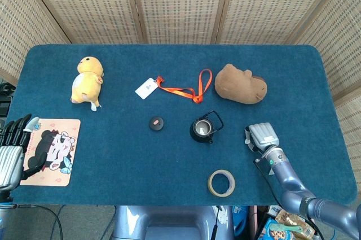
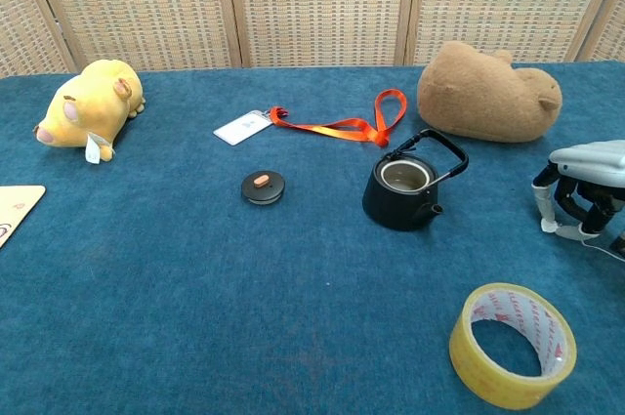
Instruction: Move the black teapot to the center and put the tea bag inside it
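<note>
The black teapot (image 1: 202,129) (image 2: 400,195) stands lidless near the table's middle, its handle tipped back to the right. Left of it lies its lid (image 1: 156,123) (image 2: 263,186). My right hand (image 1: 262,136) (image 2: 586,181) is palm down at the table's right, a hand's width from the teapot. Its fingers curl down onto a small white tea bag (image 2: 549,227) at the cloth, and a thin string trails off to the right. My left hand (image 1: 14,144) hangs at the table's left edge with fingers apart, holding nothing.
A yellow tape roll (image 1: 221,183) (image 2: 513,344) lies at the front, just in front of the teapot. A brown plush (image 1: 241,84), an orange lanyard with a white card (image 1: 180,88) and a yellow plush (image 1: 87,80) lie at the back. A cartoon mat (image 1: 52,151) sits front left.
</note>
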{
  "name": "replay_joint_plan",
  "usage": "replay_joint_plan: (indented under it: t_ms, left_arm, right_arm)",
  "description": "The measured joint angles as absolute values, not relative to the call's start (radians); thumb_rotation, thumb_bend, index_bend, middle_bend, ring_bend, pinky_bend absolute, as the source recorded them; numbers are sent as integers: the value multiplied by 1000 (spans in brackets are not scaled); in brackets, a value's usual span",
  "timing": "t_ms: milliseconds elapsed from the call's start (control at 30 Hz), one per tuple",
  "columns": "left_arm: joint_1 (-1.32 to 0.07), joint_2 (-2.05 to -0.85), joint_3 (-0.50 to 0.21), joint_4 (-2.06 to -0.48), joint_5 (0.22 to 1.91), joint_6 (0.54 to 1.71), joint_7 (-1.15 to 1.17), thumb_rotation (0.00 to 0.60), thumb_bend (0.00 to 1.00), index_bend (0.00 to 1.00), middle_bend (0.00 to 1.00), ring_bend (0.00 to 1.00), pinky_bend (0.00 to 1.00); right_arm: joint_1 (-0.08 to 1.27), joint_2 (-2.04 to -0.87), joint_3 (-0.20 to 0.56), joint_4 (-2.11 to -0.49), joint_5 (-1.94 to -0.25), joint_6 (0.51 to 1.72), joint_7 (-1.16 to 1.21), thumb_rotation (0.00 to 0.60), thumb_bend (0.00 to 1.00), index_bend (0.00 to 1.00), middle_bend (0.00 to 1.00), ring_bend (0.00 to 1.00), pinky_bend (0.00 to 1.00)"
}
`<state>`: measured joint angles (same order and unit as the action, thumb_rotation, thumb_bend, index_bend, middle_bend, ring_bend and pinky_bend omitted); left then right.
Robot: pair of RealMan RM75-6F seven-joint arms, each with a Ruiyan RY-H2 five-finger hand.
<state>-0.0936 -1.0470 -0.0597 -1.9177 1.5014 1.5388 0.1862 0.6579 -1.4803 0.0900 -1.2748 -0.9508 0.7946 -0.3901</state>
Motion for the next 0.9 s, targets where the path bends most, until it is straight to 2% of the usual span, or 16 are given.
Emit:
replay_joint_plan:
  t_ms: [900]
  left_arm:
    - [-89,-1050,-64,-1897,1494,1533,161,600,419,0,0,0,0]
  right_arm:
    - [666,-1502,90,-1259,-936,803,-397,600,633,648,848,926,1000]
